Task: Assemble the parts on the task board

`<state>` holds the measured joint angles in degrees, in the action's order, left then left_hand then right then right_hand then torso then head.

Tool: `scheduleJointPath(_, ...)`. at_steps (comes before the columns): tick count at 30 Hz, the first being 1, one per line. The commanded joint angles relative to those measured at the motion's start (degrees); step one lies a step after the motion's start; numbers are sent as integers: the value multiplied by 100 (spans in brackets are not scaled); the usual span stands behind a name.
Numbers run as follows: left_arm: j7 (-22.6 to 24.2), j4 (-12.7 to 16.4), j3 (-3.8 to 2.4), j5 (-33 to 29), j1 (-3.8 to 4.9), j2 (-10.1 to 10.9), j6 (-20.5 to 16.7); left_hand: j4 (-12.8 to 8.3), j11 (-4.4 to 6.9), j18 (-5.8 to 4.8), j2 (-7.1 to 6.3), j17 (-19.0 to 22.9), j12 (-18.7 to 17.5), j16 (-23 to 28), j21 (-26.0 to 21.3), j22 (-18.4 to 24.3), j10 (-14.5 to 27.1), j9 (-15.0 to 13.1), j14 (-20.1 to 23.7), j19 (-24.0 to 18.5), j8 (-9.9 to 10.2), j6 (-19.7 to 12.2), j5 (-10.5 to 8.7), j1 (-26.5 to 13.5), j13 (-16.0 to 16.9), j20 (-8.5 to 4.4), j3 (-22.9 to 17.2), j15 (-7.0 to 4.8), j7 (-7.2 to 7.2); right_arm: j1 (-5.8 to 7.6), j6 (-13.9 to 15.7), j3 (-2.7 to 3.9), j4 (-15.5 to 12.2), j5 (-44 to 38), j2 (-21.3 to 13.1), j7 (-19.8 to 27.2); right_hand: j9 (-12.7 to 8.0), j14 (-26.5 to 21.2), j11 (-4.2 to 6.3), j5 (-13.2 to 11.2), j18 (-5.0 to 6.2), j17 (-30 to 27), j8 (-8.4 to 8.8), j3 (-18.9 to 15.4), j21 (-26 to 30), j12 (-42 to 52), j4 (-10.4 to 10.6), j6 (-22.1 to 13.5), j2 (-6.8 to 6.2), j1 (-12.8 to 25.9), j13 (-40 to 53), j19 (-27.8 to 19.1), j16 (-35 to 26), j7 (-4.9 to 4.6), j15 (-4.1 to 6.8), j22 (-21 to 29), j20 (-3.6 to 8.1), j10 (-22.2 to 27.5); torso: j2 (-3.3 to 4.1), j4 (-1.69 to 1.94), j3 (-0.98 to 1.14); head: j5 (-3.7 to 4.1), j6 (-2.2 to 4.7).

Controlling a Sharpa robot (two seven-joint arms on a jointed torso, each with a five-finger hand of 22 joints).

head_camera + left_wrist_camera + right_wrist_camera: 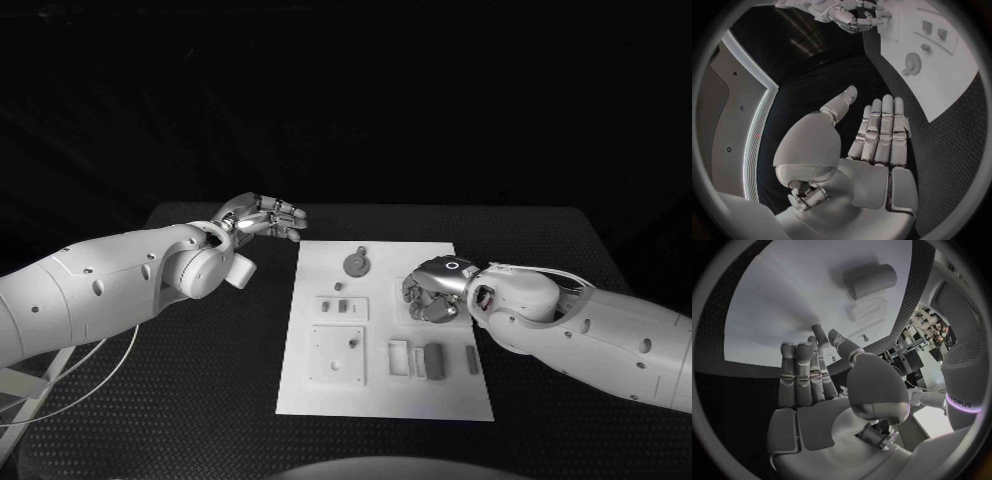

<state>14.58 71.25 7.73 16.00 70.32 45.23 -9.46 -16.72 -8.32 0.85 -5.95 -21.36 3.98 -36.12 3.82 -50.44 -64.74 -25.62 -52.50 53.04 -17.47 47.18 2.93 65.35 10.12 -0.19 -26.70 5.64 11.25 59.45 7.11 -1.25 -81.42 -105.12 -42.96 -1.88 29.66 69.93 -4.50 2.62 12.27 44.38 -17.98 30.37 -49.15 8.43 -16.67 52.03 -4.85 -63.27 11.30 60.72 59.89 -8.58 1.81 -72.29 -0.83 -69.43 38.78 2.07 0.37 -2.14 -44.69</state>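
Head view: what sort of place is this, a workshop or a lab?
Probably a robotics test lab. A white task board with small parts lies on a black table, and two robot arms reach over it, left hand and empty, right hand with a small cylinder between its fingers.

Board in the middle, a hand at each side

The task board [382, 395] lies flat in the middle of the table [173, 400]. A round part [358, 263] sits near the far end of the board. Closer in sit a small square plate [343, 309], then a bigger plate [339, 354], with a row of little upright pieces [433, 359] to their right. The left hand [264, 217] is off the board, past its far left corner. The right hand [433, 291] is over the board's right side.
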Motion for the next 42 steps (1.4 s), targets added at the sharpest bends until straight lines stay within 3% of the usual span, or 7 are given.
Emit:
scheduleJointPath(1, 48, 6, -4, -24, 9, -3, 66, 17, 1, 15, 16, -7, 11, 27, 3, 10, 42, 10, -29, -19, -20, -47, 21, -25, -6, 31, 32, 14, 1, -5, 5, 0, 8, -159, 5, -36, -6, 45, 8, 17, 273, -10, -30, -29, -27, 32, 8, 79, 129, 3, 19, 19, -3, 5, 16, -5, 10, -73, -2, -2, -2, 4, -3)
scheduleJointPath(6, 48, 6, -4, -24, 9, -6, 68, 17, 1, 15, 17, -9, 12, 28, 3, 12, 42, 10, -29, -20, -20, -48, 21, -26, -6, 31, 33, 14, 1, -11, 72, 0, -6, -308, 11, -129, 13, 105, 80, 18, 273, -1, -99, 15, -62, 113, -18, 237, 406, -72, 85, 67, 36, 80, 85, -22, 40, -246, -1, -1, 0, 7, -8)
scheduleJointPath(11, 49, 6, -4, -24, 9, -7, 68, 17, 1, 15, 19, -12, 12, 30, 4, 13, 43, 10, -29, -19, -21, -48, 21, -28, -7, 31, 33, 14, 1, -22, 107, 0, -27, -384, 25, -192, 3, 215, 153, 5, 273, -6, -132, 919, -114, 155, 148, 436, 214, -223, 197, 211, 78, 128, 152, -30, 63, -402, 0, -2, 1, 8, -11)
scheduleJointPath(32, 51, -16, -4, -24, 9, -23, 65, 14, 1, 16, 25, -24, 12, 38, 4, 19, 44, 10, -30, -20, -22, -49, 21, -24, -8, 30, 31, 14, 1, -27, 488, 7, -312, -409, -51, -255, 61, 263, 203, 17, 273, 10, -184, 1177, -173, 184, 29, 543, 219, -161, 327, 291, 117, 174, 209, -68, 126, -514, -3, 0, 1, -7, -15)
scheduleJointPath(34, 52, -23, -4, -24, 9, -23, 65, 14, 1, 16, 25, -24, 12, 38, 4, 20, 44, 10, -30, -20, -22, -49, 21, -24, -8, 30, 31, 14, 1, -25, 513, 40, -392, -415, -80, -263, 64, 268, 206, 17, 273, 11, -186, 1185, -177, 185, 28, 547, 215, -165, 334, 297, 120, 175, 212, -71, 130, -519, -3, -1, -1, -17, -10)
scheduleJointPath(37, 51, -27, -4, -24, 9, -22, 61, 14, 1, 16, 26, -26, 13, 40, 4, 21, 44, 10, -30, -20, -23, -50, 21, -24, -8, 30, 30, 14, 1, -21, 538, 172, -491, -458, -99, -283, 69, 274, 209, 17, 273, 13, -190, 1196, -183, 186, 28, 552, 208, -169, 343, 305, 124, 178, 216, -74, 135, -526, -2, -5, -3, -28, -4)
scheduleJointPath(42, 52, -25, -4, -24, 9, -24, 61, 14, 1, 16, 27, -30, 13, 42, 5, 23, 44, 10, -31, -20, -23, -50, 21, -23, -8, 30, 30, 14, 1, 94, 586, 200, -694, -476, -94, -283, 74, 277, 211, 16, 273, 14, -193, 1201, -187, 187, 33, 559, 198, -164, 352, 311, 126, 180, 218, -76, 137, -532, -2, -2, -5, -55, -5)
